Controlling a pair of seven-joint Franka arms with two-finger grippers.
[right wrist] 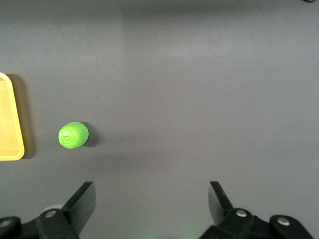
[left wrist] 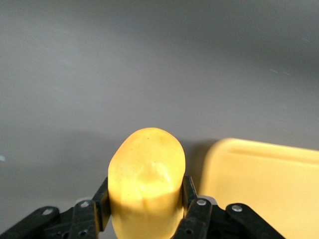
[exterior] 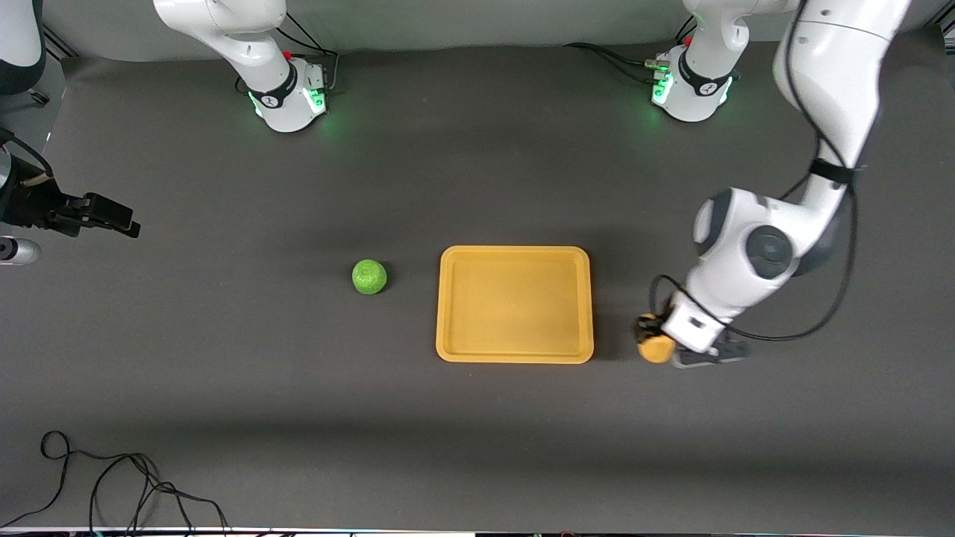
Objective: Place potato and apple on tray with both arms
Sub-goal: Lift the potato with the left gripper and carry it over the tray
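Note:
The yellow-tan potato [exterior: 656, 348] is clamped between the fingers of my left gripper [exterior: 656, 339], low over the table just off the tray's edge toward the left arm's end. In the left wrist view the potato [left wrist: 146, 179] fills the shut left gripper [left wrist: 144, 191], with the tray [left wrist: 264, 184] beside it. The orange-yellow tray [exterior: 515, 306] lies mid-table with nothing on it. The green apple [exterior: 369, 277] lies on the table beside the tray toward the right arm's end. My right gripper [exterior: 112, 216] is open and empty, up at the right arm's end of the table. Its wrist view shows the apple [right wrist: 74, 135] and a tray corner [right wrist: 10, 124] past the right gripper [right wrist: 152, 196].
The two arm bases [exterior: 291, 97] [exterior: 690, 89] stand along the table's back edge. Loose black cables [exterior: 112, 485] lie at the front corner on the right arm's end. A small metal cylinder [exterior: 16, 251], part of the right arm's wrist, shows at that end's edge.

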